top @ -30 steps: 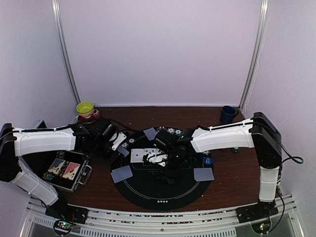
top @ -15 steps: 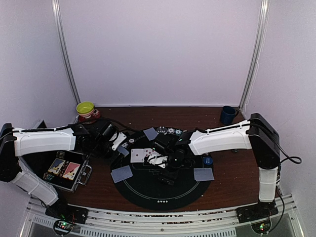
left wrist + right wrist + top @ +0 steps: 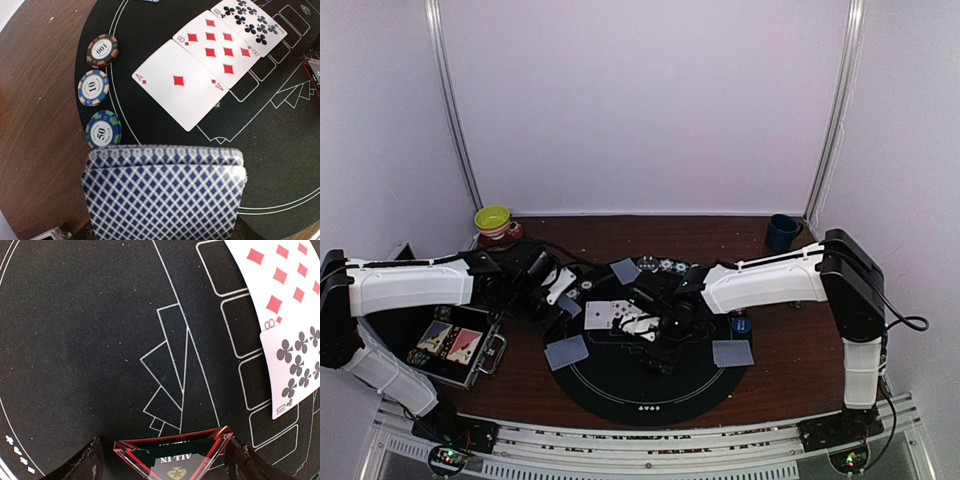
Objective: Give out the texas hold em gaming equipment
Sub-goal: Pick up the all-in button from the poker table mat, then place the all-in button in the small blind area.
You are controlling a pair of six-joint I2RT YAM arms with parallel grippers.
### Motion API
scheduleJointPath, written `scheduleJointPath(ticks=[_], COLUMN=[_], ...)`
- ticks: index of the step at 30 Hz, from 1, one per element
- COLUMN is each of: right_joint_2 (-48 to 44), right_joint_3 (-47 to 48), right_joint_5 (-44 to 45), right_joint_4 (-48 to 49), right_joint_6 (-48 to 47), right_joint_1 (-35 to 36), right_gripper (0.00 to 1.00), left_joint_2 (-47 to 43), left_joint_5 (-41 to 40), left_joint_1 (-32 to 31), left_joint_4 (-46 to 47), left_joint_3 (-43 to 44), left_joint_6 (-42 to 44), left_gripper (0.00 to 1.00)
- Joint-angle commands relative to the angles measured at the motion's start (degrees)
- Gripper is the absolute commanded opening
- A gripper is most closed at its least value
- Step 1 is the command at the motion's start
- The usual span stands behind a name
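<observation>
The red-edged triangle marker point(image 3: 172, 456) is seen pinched at its two outer corners by the dark fingers point(image 3: 84, 465) of the right gripper point(image 3: 161, 454), over the middle of the round black mat point(image 3: 650, 395). Its long flat edge is turned away from the wrist and its point is directed back toward the camera, so that the lettering "ALL IN" is read upside down in the right wrist view. Only the eight of diamonds point(image 3: 280, 275) and the ten of clubs point(image 3: 297, 370) are caught beside it there. The whole row is shown by the left wrist view, with the ace of diamonds point(image 3: 180, 82) added: the row runs from lower left to upper right, each card's long axis lying across it. Three chips point(image 3: 93, 87), marked 100, 10 and 50, are lined along the mat's rim on its black surface. A pack of lattice-backed cards point(image 3: 165, 197) fills the foreground, its long axis set across the frame. The left gripper point(image 3: 563, 293) is holding the pack. Face-down cards point(image 3: 567, 352) at the mat's edge are shown only from above.
</observation>
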Motion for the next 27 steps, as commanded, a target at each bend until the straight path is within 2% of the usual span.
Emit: scheduleJointPath(ticks=[1,6,12,17,27], right_joint_2=[2.2,3.6,3.9,3.1,-1.1], right_joint_3=[1.0,2.6,2.8,2.1,2.2], right_joint_5=[-1.2,-3.7,-2.5,-0.5,0.6], right_joint_4=[-1.3,-2.4,-2.6,-2.2,-2.5], right_joint_6=[-0.1,-0.9,-1.2,-1.9,-2.4], right_joint_1=[-1.4,-1.9,-2.0,-2.0,-3.5], right_gripper=[0.82,0.79,0.74,0.65,0.63], left_joint_2=[-1.2,-1.1,-1.4,-1.5,-1.5], left_joint_5=[-0.5,-0.5,-0.4,-0.4,-0.4], left_joint_1=[0.4,0.4,0.4,0.4,0.4], left_joint_4=[1.6,1.7,1.6,1.6,1.7], left_joint_3=[-0.2,-0.1,-0.2,-0.2,-0.2], left_joint_6=[-0.2,-0.2,-0.3,-0.2,0.0], left_gripper=[0.65,0.65,0.65,0.65,0.65])
